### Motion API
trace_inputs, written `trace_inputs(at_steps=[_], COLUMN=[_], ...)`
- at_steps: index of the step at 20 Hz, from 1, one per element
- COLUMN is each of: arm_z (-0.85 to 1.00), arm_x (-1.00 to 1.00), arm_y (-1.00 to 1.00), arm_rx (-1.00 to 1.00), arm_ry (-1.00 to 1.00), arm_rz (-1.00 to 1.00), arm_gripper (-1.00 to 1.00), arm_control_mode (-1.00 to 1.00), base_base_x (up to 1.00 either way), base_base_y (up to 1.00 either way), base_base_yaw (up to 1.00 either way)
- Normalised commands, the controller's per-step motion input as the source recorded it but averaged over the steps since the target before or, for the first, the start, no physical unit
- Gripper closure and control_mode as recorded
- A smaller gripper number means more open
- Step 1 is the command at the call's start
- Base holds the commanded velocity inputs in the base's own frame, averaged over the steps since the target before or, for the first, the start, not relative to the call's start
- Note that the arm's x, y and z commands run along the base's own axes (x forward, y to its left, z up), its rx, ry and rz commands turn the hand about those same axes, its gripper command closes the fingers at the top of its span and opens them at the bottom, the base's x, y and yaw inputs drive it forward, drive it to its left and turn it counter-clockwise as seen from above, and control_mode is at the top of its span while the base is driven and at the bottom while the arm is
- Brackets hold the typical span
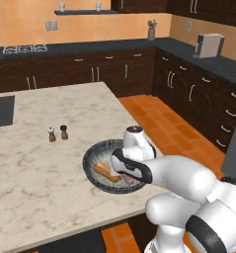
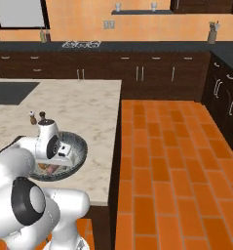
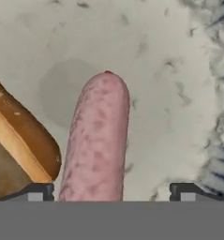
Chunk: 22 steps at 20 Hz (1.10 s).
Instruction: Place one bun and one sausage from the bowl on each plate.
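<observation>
From the left base view one bowl (image 1: 97, 153) sat at the counter's (image 1: 35, 168) near edge with one bun (image 1: 105, 171) showing beside two shakers (image 1: 58, 133), the right base view showed the bowl (image 2: 78, 145) behind the arm, and the hand view showed one sausage (image 3: 98, 140) between the wide-open gripper (image 3: 111, 192) fingertips (image 3: 36, 192), beside one bun (image 3: 22, 140).

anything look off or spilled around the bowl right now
Nothing stands out. The pink sausage and the split brown bun lie inside the wide dark blue-grey bowl, and the two small shakers stand upright on the marble island counter.
</observation>
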Motion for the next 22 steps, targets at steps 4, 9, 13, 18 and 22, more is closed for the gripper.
trace_inputs(at_steps=[4,9,13,18,22], arm_z=[0.00,-0.09,-0.08,-0.10,-0.10], arm_x=[0.46,-0.15,-0.14,-0.34,0.01], arm_y=[0.00,0.15,0.04,0.01,0.00], arm_rx=[0.04,-0.01,-0.01,0.00,0.00], arm_ry=[0.12,0.02,0.00,-0.03,-0.02], arm_rz=[-0.15,0.00,0.01,0.01,0.00], arm_gripper=[-1.00,-1.00,-1.00,-1.00,1.00], arm_control_mode=[-1.00,-1.00,-1.00,-1.00,-1.00], base_base_x=[0.00,0.00,0.00,0.00,0.00], base_base_y=[0.00,0.00,0.00,0.00,0.00], base_base_yaw=[0.00,0.00,0.00,0.00,0.00])
